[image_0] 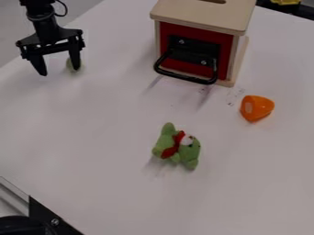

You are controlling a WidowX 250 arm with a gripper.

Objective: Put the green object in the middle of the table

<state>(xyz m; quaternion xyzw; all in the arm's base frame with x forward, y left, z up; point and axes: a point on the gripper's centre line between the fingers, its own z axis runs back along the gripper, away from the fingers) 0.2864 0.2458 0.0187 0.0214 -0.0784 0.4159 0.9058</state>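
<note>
The black gripper [59,71] hangs low over the upper left of the white table [110,183], its two fingers spread apart. A small pale greenish round thing [69,65] is partly hidden behind its right finger; whether they touch I cannot tell. A green plush toy [164,141] with a red band and a white patch lies near the middle of the view, well away from the gripper, toward the lower right.
At the top stands a wooden box [202,16] with a red front and a black handle [184,77]. An orange toy piece [257,108] lies right of the plush. A metal frame with a black bracket [52,219] borders the lower left corner.
</note>
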